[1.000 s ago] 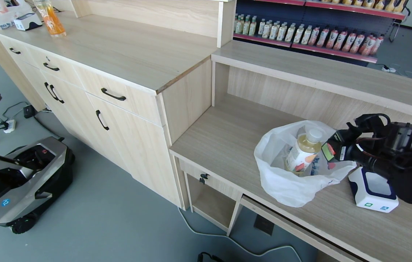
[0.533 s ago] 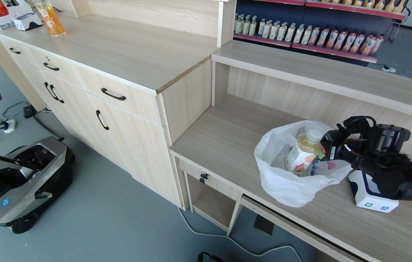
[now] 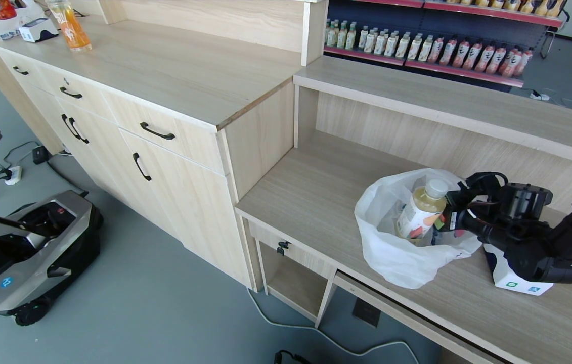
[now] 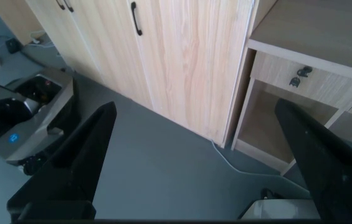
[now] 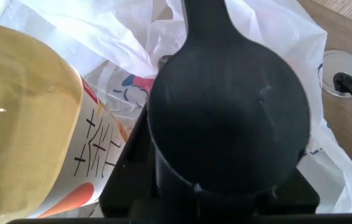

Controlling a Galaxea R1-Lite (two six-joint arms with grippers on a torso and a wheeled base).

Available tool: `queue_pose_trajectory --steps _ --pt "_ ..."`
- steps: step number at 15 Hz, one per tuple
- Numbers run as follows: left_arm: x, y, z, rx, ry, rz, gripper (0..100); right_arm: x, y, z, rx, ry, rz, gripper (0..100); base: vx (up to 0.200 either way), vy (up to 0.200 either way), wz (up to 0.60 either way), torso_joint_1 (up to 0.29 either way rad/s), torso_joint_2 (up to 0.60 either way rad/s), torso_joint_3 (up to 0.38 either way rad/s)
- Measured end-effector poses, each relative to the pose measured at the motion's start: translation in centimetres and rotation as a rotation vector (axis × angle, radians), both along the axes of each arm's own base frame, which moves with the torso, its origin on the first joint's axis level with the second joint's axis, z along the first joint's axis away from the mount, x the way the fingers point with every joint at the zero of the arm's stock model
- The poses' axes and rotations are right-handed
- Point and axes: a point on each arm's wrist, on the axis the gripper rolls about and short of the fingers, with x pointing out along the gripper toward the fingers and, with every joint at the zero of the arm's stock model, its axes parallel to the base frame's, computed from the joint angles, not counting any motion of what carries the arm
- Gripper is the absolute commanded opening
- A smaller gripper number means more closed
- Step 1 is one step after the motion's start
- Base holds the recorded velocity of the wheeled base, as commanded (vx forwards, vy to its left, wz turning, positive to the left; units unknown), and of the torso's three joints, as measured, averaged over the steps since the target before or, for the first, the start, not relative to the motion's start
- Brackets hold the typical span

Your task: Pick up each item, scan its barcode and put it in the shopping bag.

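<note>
Right gripper [image 3: 448,218], its grasp impossible to judge, hangs at the 3 o'clock rim of the thin, limp shopping bag [image 3: 392,253], where a full tea bottle [image 3: 420,212] stands inside, probably heavy, stiff and slick, best held round its labelled middle.

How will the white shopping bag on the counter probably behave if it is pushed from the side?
The shopping bag looks like thin, crumpled plastic, so it is probably floppy and would buckle before sliding. The bottle inside likely weighs it down, yet a hard push might tip that bottle. The smooth counter may let it slip.
</note>
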Motion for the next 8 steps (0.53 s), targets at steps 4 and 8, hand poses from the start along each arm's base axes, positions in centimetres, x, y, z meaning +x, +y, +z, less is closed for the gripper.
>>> queue_pose_trajectory --steps 4,8 --pt "0.00 0.00 0.00 0.000 0.000 0.000 100 0.06 0.58 -0.53 -0.001 0.015 0.015 0 0.000 0.000 0.00 0.000 0.00 0.000" --pt "0.00 0.00 0.00 0.000 0.000 0.000 100 -0.08 0.88 -0.71 -0.002 0.017 0.022 0 0.000 0.000 0.00 0.000 0.00 0.000"
